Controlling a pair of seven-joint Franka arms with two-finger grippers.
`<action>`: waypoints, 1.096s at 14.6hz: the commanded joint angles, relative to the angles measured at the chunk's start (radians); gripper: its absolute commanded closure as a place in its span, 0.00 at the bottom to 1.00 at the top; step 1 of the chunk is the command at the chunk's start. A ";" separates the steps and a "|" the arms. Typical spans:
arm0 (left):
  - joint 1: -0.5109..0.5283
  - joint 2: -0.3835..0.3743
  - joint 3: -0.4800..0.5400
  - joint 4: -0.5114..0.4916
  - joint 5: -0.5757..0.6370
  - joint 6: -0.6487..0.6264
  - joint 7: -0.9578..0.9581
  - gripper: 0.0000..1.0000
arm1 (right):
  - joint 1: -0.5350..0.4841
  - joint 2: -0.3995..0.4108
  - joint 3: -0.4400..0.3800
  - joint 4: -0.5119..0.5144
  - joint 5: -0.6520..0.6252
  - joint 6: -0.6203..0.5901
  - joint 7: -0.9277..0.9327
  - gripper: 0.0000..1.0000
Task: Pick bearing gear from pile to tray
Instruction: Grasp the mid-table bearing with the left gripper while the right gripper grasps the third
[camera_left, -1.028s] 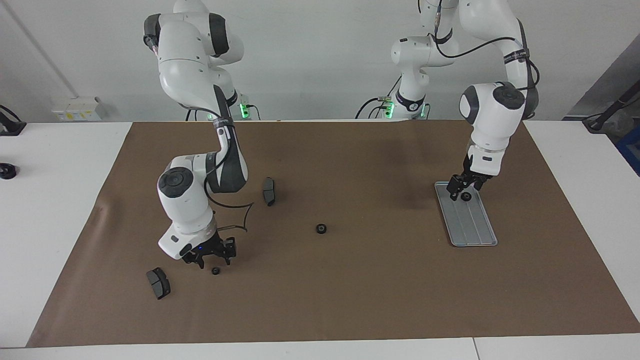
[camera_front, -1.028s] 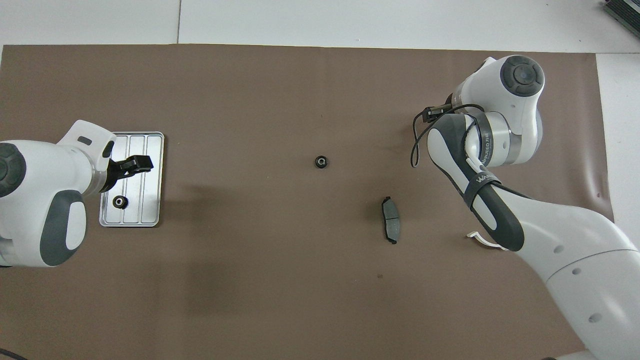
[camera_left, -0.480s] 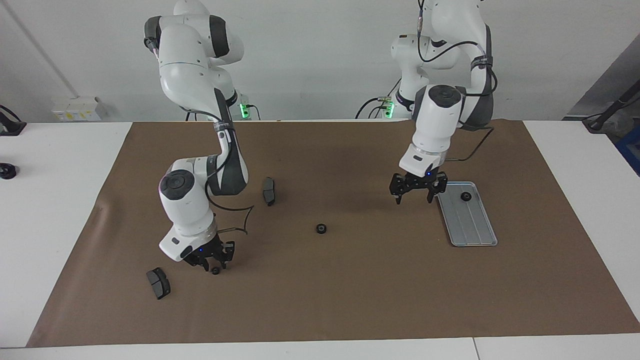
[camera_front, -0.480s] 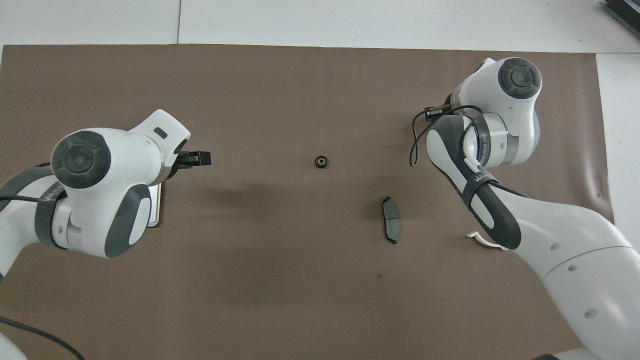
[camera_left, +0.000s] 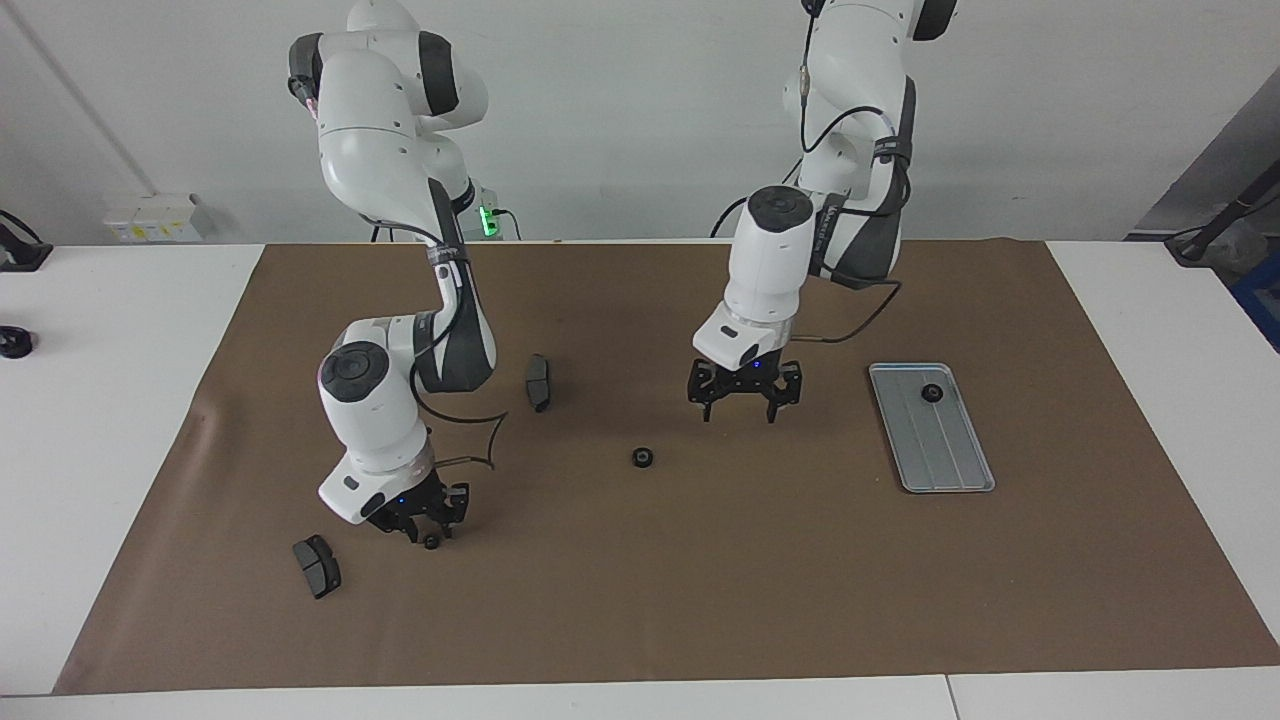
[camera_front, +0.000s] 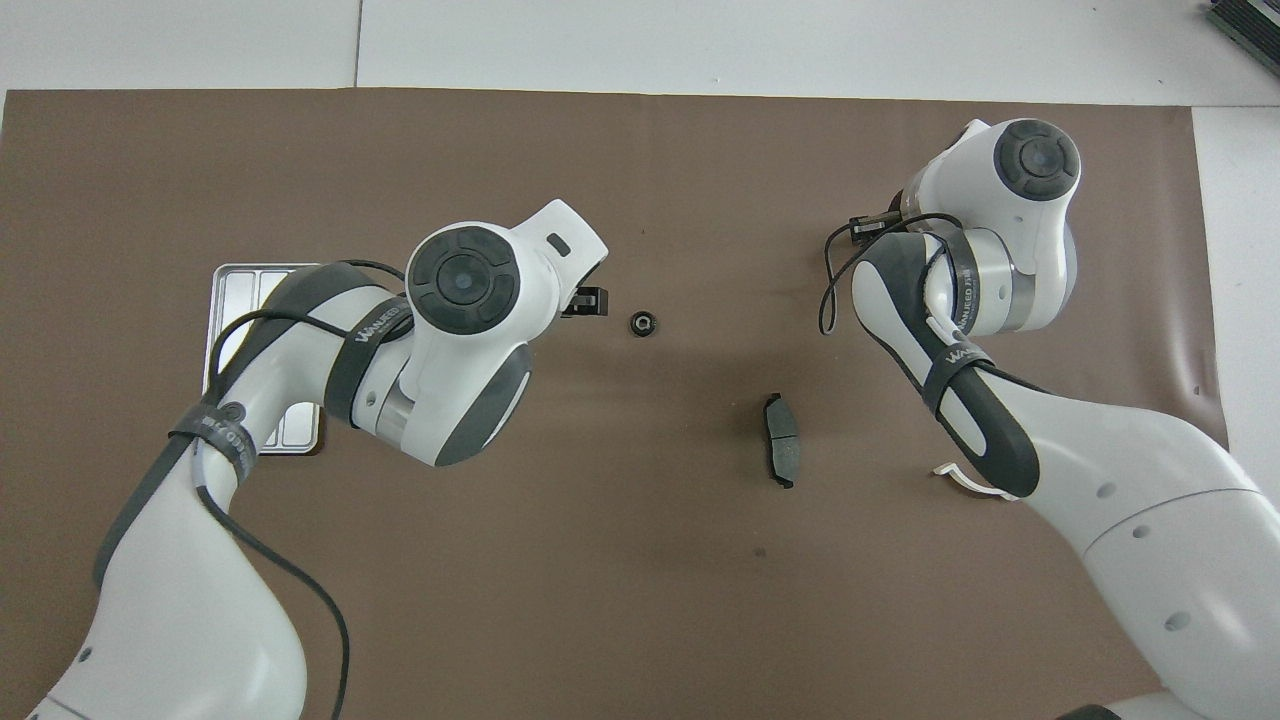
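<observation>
— Over the middle of the brown mat, what is the left gripper (camera_left: 744, 396) doing?
— It hangs with fingers spread wide and nothing between them, above bare mat near a lone black gear (camera_left: 643, 458).
— And the right gripper (camera_left: 424, 523)?
— Low toward the right arm's end, its fingers narrowed around a small gear (camera_left: 431, 541) on the mat; whether they actually press it I cannot tell.
— The tray (camera_left: 945, 455)?
— Toward the left arm's end, one gear (camera_left: 931, 393) lying in it.
— The surroundings?
— White table, pale wall, two brake pads (camera_left: 317, 566) on the mat.
— Do the views differ?
— From overhead the right arm hides its own gripper, and a white bracket (camera_front: 962, 479) peeks out beneath it.
</observation>
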 joint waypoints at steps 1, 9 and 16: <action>-0.050 0.113 0.019 0.150 0.013 -0.073 -0.062 0.11 | -0.016 0.004 0.011 -0.013 -0.012 0.038 -0.015 0.56; -0.127 0.241 0.021 0.203 0.004 -0.006 -0.168 0.13 | -0.016 0.001 0.011 0.000 0.004 0.022 -0.009 1.00; -0.121 0.244 0.016 0.172 0.003 0.095 -0.188 0.20 | 0.000 -0.121 0.013 -0.004 0.063 -0.090 0.165 1.00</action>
